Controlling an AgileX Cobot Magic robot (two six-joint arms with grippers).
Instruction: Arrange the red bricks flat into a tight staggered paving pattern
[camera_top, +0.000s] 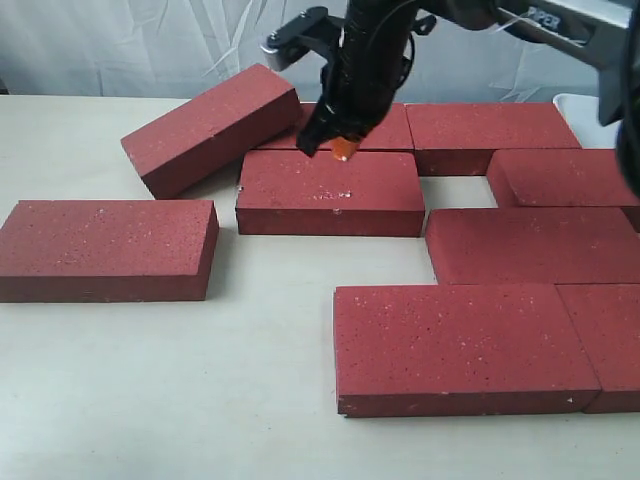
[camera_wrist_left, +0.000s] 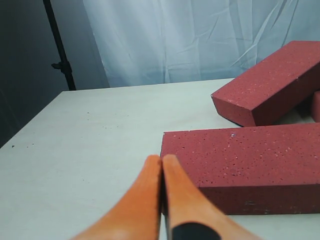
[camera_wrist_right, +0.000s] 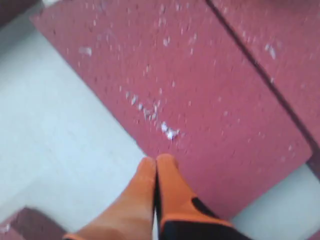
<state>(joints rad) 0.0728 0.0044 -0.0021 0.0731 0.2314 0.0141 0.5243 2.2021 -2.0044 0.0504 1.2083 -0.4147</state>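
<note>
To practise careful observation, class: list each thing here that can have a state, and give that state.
left pincer: shut, holding nothing.
right pincer: shut, empty, over the centre brick.
askew brick: turned out of line.
lone left brick: flat, apart from the rest.
centre brick: flat.

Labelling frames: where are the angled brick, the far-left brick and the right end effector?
angled brick (camera_top: 213, 120), exterior view, top face centre.
far-left brick (camera_top: 106, 236), exterior view, top face centre.
right end effector (camera_top: 343, 151), exterior view, between its orange fingertips.
</note>
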